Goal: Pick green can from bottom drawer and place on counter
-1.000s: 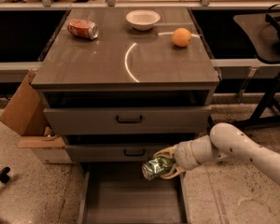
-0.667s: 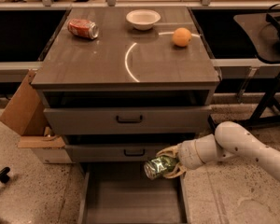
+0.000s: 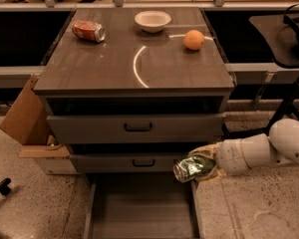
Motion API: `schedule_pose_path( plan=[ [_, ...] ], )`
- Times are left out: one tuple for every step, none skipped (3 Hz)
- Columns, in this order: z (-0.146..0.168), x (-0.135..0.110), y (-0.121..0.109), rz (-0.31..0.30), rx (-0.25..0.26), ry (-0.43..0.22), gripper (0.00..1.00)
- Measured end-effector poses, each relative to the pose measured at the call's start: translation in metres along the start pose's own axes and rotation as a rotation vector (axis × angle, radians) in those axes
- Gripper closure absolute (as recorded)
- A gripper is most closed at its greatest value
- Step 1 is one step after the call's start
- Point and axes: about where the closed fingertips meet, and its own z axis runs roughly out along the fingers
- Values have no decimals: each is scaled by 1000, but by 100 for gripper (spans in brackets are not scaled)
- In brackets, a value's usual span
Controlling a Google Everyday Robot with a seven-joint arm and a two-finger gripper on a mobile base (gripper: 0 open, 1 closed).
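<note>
Camera view is dominated by the tabletop; below it the bottom drawer is pulled open. The gripper is held just above the drawer's right wall, closed around the green can, which is carried tilted, clear of the floor. The can could be struck against the tabletop's thick front edge during lifting, or knocked into the orange when set down.

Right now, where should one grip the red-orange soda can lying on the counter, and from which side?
Grip the red-orange metal soda can across its round body, from above: it lies on its side on the grey-brown wooden counter. The pincer, low by the open bottom drawer, is shut on the dark green can.
</note>
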Motion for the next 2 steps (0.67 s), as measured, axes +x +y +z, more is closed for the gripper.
schedule_pose_path(
  plan=[
    [4, -2, -6, 11, -5, 5, 100],
    [-8, -16, -38, 3, 11, 41, 100]
  ],
)
